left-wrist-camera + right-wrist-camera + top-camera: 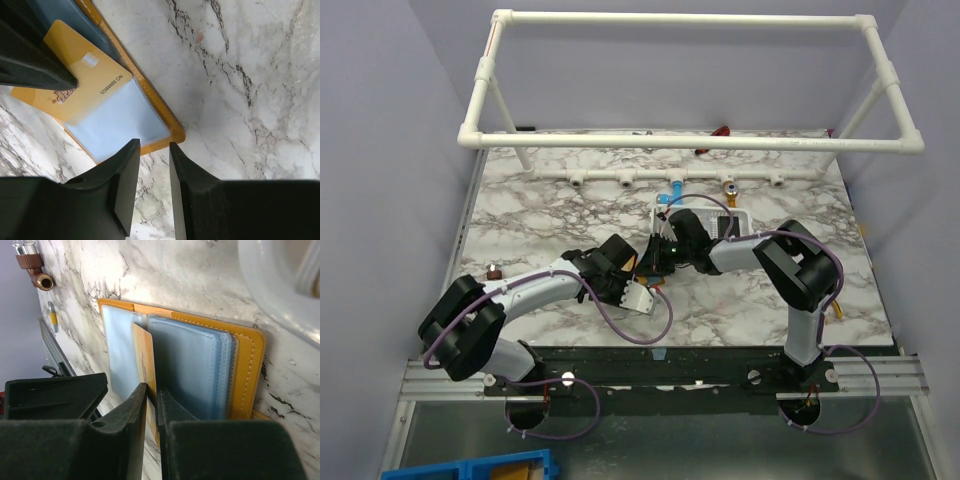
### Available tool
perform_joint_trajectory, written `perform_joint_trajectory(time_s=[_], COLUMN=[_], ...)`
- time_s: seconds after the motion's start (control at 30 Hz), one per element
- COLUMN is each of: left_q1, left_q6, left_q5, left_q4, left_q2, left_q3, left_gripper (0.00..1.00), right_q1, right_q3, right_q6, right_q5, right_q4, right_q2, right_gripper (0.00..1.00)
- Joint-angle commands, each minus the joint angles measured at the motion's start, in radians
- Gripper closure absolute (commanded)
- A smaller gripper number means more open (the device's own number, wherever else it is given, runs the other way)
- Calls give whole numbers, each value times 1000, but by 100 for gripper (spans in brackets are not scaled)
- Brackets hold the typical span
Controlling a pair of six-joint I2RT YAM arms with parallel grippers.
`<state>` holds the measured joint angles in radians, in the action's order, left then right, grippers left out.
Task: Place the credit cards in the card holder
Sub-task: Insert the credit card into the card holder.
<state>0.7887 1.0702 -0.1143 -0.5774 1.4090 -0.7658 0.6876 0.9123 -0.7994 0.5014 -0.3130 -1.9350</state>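
Note:
The orange card holder [247, 370] lies open on the marble, its clear sleeves [190, 365] fanned out. A yellowish-gold credit card [144, 355] stands partly inside one sleeve. Its near edge sits between the jaws of my right gripper [152, 390], which are parted by a thin gap. In the left wrist view the same gold card [85, 75] shows half in the sleeve [120, 120] of the card holder [176, 134]. My left gripper [154, 145] hovers just off that corner, open, with only marble between its jaws. No other credit cards are in view.
A white mesh basket [738, 216] sits just behind the grippers, and its rim [280, 285] is close to the holder. Small brass and brown fittings [35, 270] lie further off. A white pipe frame [690, 140] spans the back of the table.

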Motion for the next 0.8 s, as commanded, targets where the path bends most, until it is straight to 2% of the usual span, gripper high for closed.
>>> perform_joint_trajectory(time_s=[0.0, 0.2, 0.53, 0.63, 0.77], left_q1=[-12, -23, -36, -36, -36], left_q6=[52, 64, 74, 69, 65], left_q5=[20, 48, 36, 32, 28], left_q4=[21, 82, 79, 73, 71], left_q2=[0, 87, 100, 98, 97], left_q3=[7, 14, 16, 13, 13], left_gripper=[68, 72, 77, 78, 78], right_q1=[-2, -1, -3, -3, -3], right_q3=[-43, -63, -27, -21, -17], right_q6=[56, 83, 117, 115, 114], right_q5=[-124, -146, -110, -96, -61], right_q4=[126, 164, 219, 217, 199], right_q2=[-18, 40, 67, 71, 70], right_gripper=[80, 76, 76, 78, 88])
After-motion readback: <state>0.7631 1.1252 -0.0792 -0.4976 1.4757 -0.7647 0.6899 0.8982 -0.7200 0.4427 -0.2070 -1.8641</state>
